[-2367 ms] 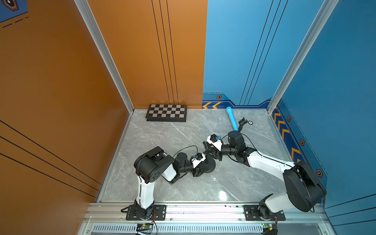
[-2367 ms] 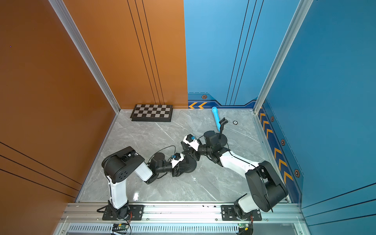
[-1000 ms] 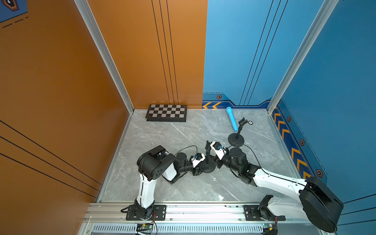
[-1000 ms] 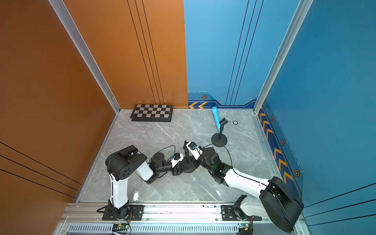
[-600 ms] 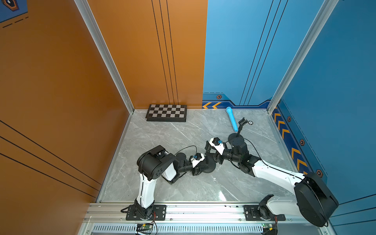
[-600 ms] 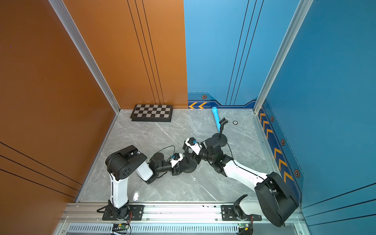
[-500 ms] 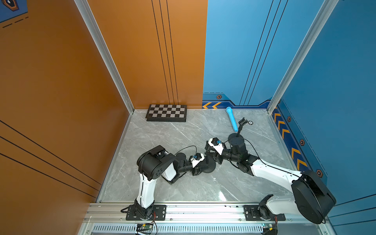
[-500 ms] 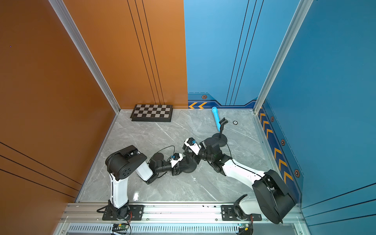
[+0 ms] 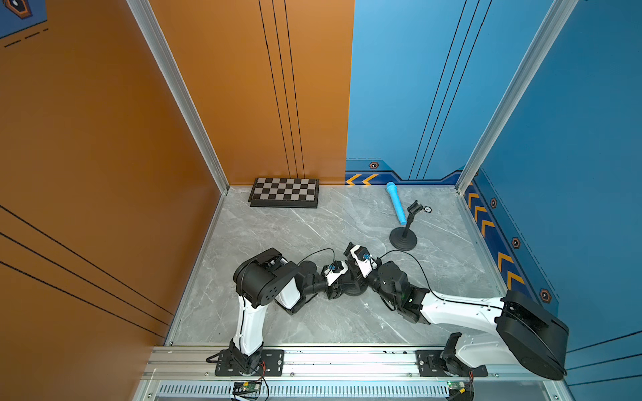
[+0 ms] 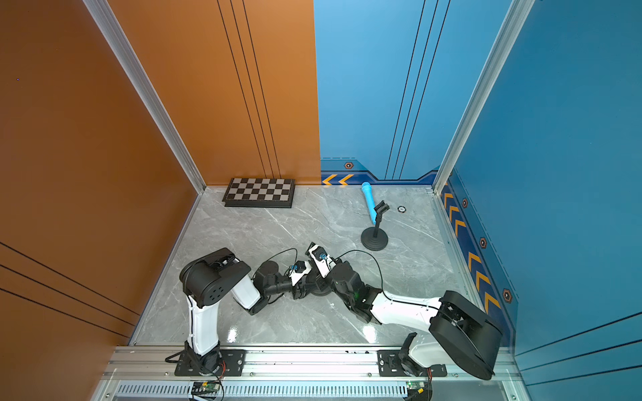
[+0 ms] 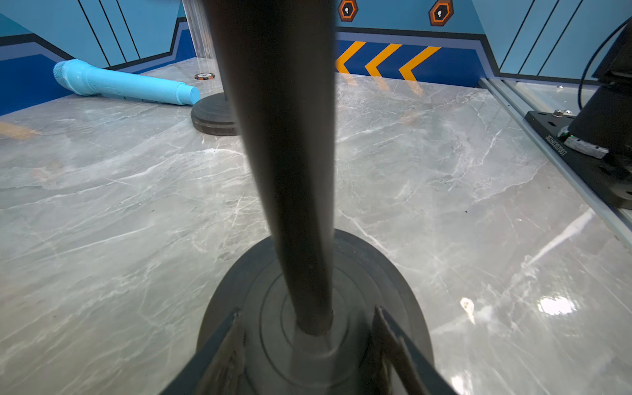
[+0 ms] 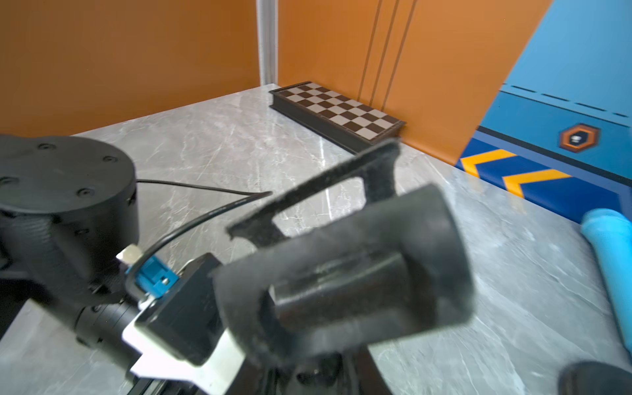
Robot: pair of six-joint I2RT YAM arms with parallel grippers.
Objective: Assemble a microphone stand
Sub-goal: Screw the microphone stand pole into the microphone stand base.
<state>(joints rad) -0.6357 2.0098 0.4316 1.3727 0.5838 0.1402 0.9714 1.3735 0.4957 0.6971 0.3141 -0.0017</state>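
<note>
In both top views a chessboard lies flat at the upper left of the marble worktop, against the orange wall.

Lower in the frame, the left arm rises from the front rail, folds at the elbow and lays its forearm low, reaching to the right. In the left wrist view the left gripper sits over a round black base. A black pole rises from the middle of the base, its long axis close to upright, and runs out of the top of the frame. The jaws stand apart on either side of the pole's foot, with a gap showing on each side.

The base sits at mid-frame in the top views, mostly hidden under the two wrists. The right gripper meets it from the right; the right arm stretches low from the lower right corner. Its jaws are closed on the upper end of the pole. In the right wrist view a blurred black clip fills the foreground, its barrel running from lower left to upper right.

Further right, a blue microphone lies flat, head toward the back wall, tail near a second stand, which stands upright on its own disc. A small token lies just beyond.
</note>
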